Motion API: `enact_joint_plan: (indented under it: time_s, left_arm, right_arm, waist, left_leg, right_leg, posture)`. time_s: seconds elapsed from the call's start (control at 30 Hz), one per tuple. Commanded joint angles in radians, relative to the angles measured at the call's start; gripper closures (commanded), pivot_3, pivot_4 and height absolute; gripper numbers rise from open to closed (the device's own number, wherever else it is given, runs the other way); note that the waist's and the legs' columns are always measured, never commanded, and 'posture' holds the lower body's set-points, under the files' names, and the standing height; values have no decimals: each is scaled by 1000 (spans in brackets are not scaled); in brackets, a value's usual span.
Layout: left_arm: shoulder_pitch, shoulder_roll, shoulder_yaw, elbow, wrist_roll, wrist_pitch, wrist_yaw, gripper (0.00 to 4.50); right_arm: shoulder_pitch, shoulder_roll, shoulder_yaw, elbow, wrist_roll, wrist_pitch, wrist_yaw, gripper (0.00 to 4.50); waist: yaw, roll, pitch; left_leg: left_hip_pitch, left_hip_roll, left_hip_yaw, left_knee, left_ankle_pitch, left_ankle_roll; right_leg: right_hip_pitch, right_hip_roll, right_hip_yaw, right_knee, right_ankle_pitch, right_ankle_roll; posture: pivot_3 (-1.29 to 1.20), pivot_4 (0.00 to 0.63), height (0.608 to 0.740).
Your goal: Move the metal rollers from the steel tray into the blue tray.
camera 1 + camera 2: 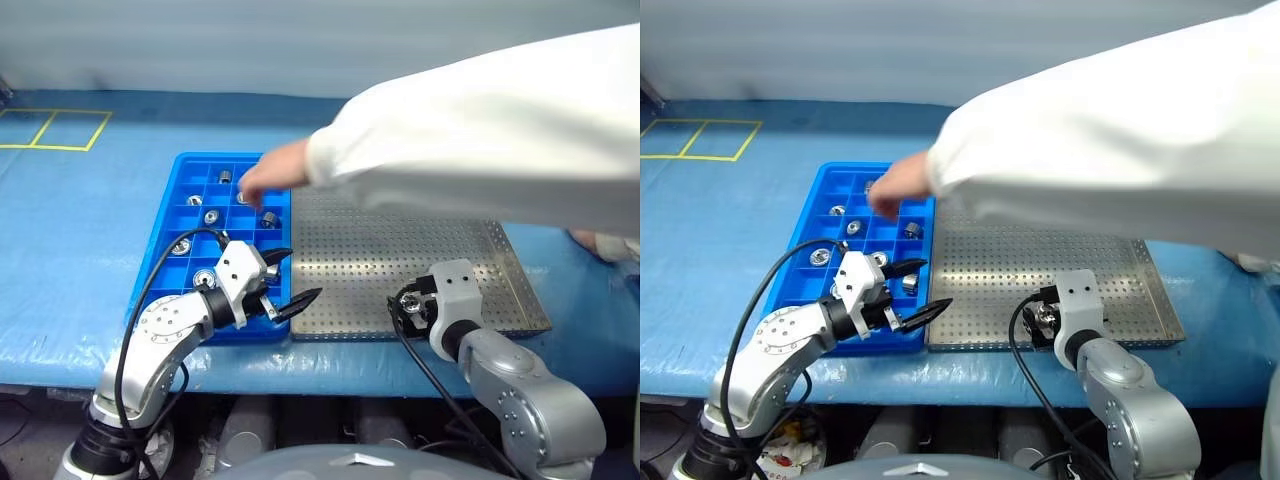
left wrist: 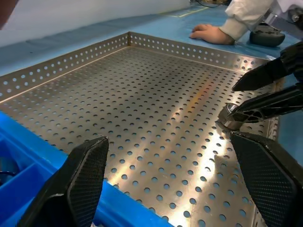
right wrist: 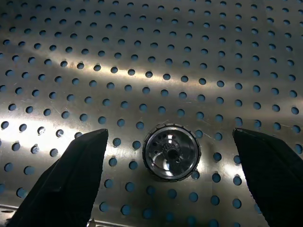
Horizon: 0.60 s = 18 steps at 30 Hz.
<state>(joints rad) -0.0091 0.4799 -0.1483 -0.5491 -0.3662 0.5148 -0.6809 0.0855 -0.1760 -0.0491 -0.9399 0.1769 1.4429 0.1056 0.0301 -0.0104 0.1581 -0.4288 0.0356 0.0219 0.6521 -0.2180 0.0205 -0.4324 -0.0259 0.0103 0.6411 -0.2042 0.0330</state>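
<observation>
The steel tray [image 1: 400, 250] lies right of the blue tray [image 1: 200, 158] on the blue table. One metal roller [image 3: 171, 152] stands on the steel tray's perforated floor near its front rim. My right gripper [image 3: 169, 135] is open just over it, one finger on each side, not touching. Several more metal rollers [image 1: 211, 216] sit in single compartments of the blue tray. My left gripper [image 1: 305, 272] hangs open and empty above the blue tray's near right corner, pointing across the steel tray toward the right gripper.
A person's white-sleeved arm [image 1: 480, 140] reaches from the right across the steel tray, hand [image 1: 268, 180] over the blue tray's far compartments. Their other hand [image 2: 208, 34] rests past the steel tray's far right side. Yellow tape lines [image 1: 60, 130] mark the far left.
</observation>
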Motion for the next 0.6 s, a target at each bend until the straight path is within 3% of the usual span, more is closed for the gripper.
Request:
enact_joint_plan:
  time_s: [0.03, 0.6]
  left_arm:
    - [6, 7, -13, -43, -12, -8, -8, 0]
    - [12, 5, -42, -71, -23, 9, 2, 0]
  right_arm:
    - [3, 7, 6, 7, 0, -42, -5, 51]
    - [7, 12, 16, 56, 2, -82, -5, 51]
  waist:
    - [0, 0, 0]
    - [6, 0, 0]
  left_leg:
    - [0, 0, 0, 0, 0, 0]
    - [0, 0, 0, 0, 0, 0]
  right_leg:
    - [0, 0, 0, 0, 0, 0]
    - [0, 0, 0, 0, 0, 0]
  posture:
    - [122, 150, 740]
    - [151, 150, 740]
